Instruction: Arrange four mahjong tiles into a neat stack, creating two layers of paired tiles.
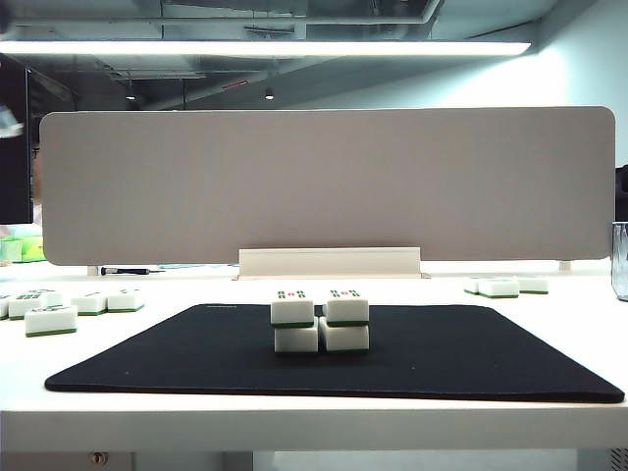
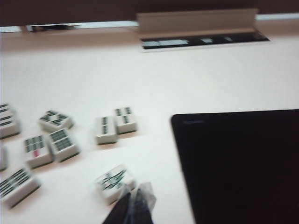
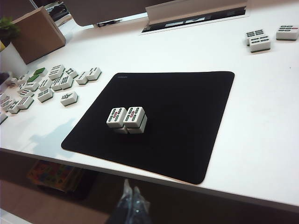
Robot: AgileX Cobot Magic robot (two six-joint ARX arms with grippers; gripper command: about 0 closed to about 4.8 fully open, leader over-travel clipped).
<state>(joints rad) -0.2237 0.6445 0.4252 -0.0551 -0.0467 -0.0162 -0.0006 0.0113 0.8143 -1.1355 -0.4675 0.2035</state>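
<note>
The stack (image 1: 321, 321) is built and sits pretty much in the middle of the black mat (image 1: 471, 363) — two tiles on the bottom, two on top, white with thin green bands visible between the layers. In the exterior view the top pair looks pretty much centred over the bottom pair, and a thin gap can be seen between the two top tiles. From the right wrist view the same stack (image 3: 126, 119) shows its printed faces up, with green and red marks.

Nothing is being held by either hand. The left hand (image 2: 133, 205) is seen only as dark, blurred fingertips pressed together, closed on nothing, hanging over the bare tabletop (image 2: 196, 79) just beside the mat's left edge (image 2: 243, 163), right next to one loose tile (image 2: 113, 182). More spare tiles (image 2: 51, 144) are scattered further toward the left end of the tabletop — the whole left wrist picture is quite smeared.

The right hand (image 3: 132, 203) is spotted off the front edge of the tabletop, below the mat's near edge and well apart from the stack. Its fingers are closed on nothing.

A few extra tiles (image 1: 505, 286) are parked near the far right corner of the tabletop, and a long grey divider panel (image 1: 329, 186) runs along the back edge.
</note>
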